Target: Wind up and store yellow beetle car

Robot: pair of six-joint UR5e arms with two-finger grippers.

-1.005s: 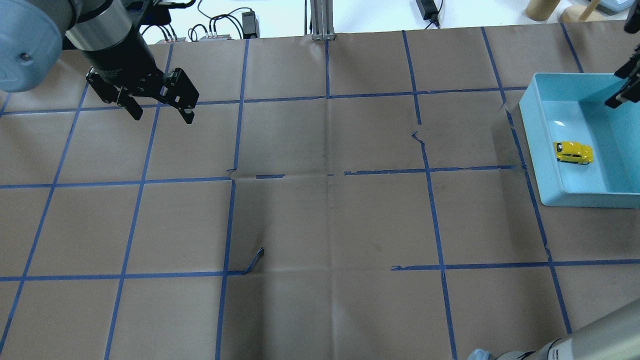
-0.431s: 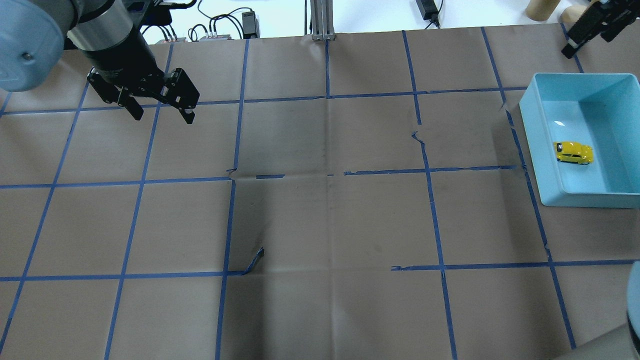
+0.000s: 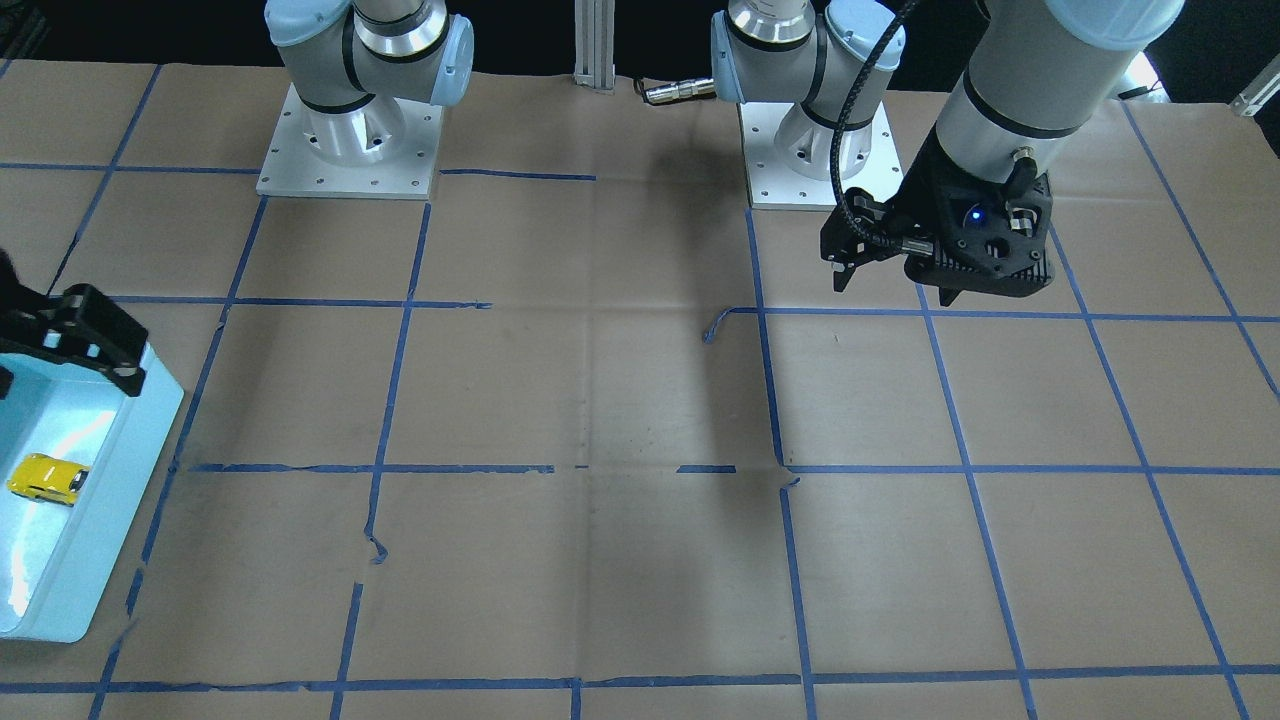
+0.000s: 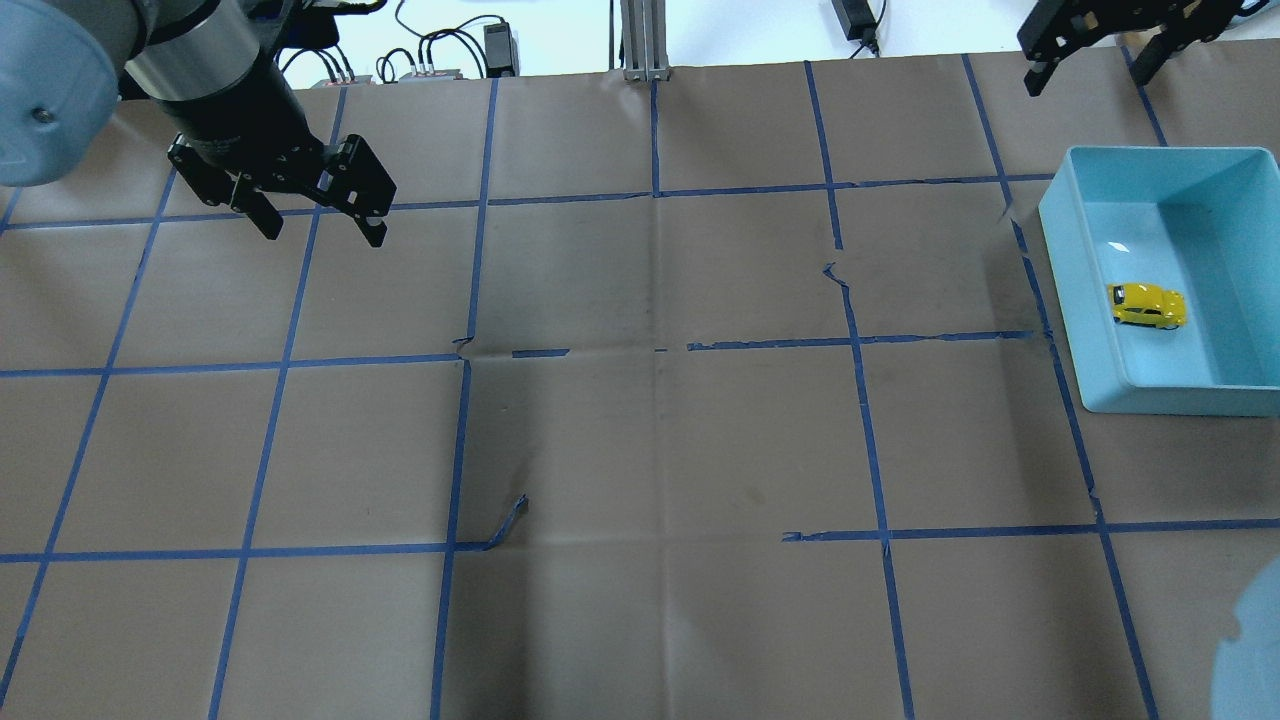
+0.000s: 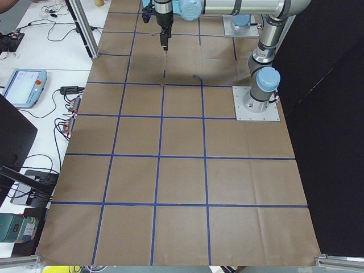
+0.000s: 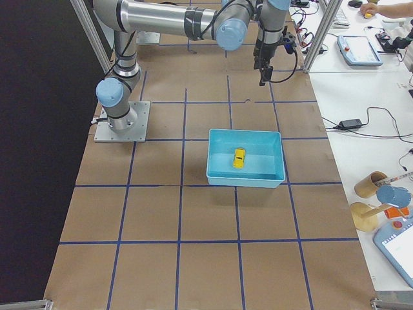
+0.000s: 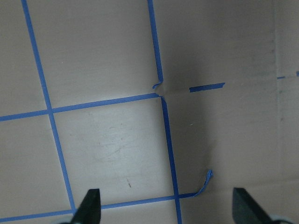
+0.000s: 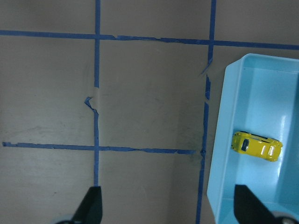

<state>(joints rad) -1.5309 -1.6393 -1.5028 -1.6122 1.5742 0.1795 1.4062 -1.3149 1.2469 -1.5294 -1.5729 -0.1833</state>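
We found the tiny glossy bright-yellow beetle car (image 4: 1147, 305) upright on its wheels inside the light-blue rectangular plastic bin (image 4: 1066, 262), so we judged it stored; the right gripper (image 4: 1090, 60) and left gripper (image 4: 322, 232) both hung wide open, holding nothing.

Silver-grey tubular arms (image 3: 1040, 70), pale-blue joint caps (image 3: 455, 50), square screwed steel baseplates (image 3: 290, 175), black looping cable (image 3: 846, 120), black ribbed wrist housing (image 3: 985, 255) glowing blue

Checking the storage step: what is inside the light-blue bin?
Only the yellow beetle car, on its wheels, in the light-blue bin. Nothing covers it; the remaining floor shows bare.
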